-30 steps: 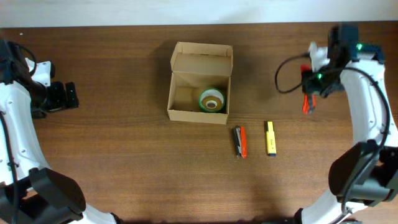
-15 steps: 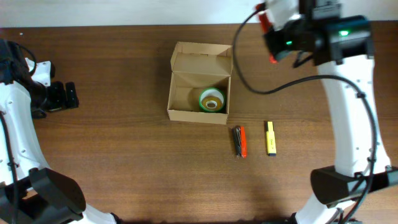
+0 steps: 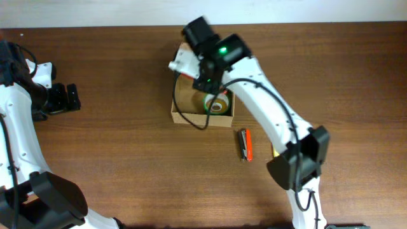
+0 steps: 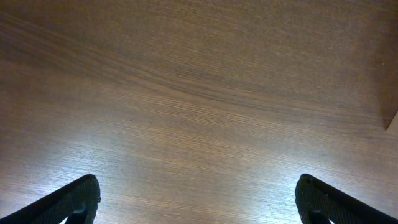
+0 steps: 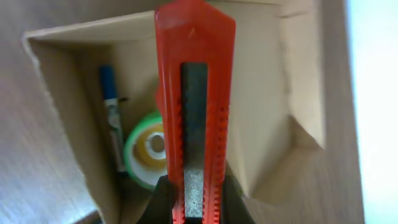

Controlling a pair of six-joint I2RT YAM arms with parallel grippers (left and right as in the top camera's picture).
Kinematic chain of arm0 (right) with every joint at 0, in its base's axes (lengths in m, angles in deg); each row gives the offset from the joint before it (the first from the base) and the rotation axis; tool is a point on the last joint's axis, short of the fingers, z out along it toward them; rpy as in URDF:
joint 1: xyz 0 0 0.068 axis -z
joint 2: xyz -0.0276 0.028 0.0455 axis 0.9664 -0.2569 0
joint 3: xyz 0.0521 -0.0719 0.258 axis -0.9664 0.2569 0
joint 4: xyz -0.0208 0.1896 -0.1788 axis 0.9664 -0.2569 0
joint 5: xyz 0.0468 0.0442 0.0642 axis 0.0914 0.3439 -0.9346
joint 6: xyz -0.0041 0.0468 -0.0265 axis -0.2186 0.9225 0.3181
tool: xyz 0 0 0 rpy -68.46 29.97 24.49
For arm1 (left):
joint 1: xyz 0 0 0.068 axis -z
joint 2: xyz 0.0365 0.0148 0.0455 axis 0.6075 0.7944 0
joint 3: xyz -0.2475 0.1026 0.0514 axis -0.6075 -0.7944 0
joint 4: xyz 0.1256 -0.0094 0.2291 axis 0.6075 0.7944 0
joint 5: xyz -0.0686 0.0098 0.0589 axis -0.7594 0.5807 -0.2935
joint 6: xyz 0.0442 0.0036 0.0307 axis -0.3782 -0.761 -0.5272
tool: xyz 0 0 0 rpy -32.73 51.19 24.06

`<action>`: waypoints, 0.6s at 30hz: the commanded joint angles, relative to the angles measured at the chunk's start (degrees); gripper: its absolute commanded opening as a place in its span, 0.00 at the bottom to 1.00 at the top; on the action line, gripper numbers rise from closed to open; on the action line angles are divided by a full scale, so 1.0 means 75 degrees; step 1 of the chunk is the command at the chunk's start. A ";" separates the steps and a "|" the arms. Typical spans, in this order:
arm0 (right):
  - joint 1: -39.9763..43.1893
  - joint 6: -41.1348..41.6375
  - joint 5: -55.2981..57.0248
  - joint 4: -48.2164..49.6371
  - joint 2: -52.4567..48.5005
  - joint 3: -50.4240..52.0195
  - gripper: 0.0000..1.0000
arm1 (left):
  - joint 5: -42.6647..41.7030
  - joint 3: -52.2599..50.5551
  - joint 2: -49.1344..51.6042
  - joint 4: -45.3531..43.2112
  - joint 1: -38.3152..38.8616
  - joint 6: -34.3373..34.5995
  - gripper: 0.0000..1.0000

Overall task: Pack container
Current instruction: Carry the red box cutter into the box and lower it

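Your right gripper (image 5: 196, 200) was closed tight on the butt end of a red utility knife (image 5: 194, 93). The knife's long axis ran straight out ahead of the fingertips. The container (image 5: 267, 81) lay directly beneath that knife with its lid flap open. This was the relation your next move depended on: the load hung over the opening, not beside it. The knife ran parallel to a blue-capped pen (image 5: 112, 124) lying along the box wall to the knife's left. A green tape roll (image 5: 146, 155) with a yellow core sat flat on the floor, under the knife's left edge.

The knife was hard, glossy plastic, long and flat, with a ridged dark slider down its middle. The box was plain matte cardboard with thin walls and folded side tabs, and I judge it would have shifted easily if bumped. The knife's tip reached towards the wall ahead of it, so it might have caught there on release.

Your left gripper (image 4: 199, 205) stood wide open over bare wood-grain table (image 4: 199, 93), well away from the box. Your right arm was plainly the nearer one.
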 commanded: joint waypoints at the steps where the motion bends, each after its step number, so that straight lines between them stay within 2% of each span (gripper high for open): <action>1: 0.0047 -0.0321 -0.0108 -0.0085 -0.0224 -0.0073 0.03 | -0.0082 -0.0006 -0.0076 -0.0017 -0.0020 -0.0125 1.00; 4: 0.0064 -0.0679 -0.0513 -0.0187 -0.0388 -0.0073 0.03 | -0.0082 -0.0006 -0.0076 -0.0017 -0.0020 -0.0125 1.00; 18: 0.0119 -0.0944 -0.0912 -0.0656 -0.0784 0.0102 0.03 | -0.0082 -0.0006 -0.0076 -0.0017 -0.0020 -0.0125 1.00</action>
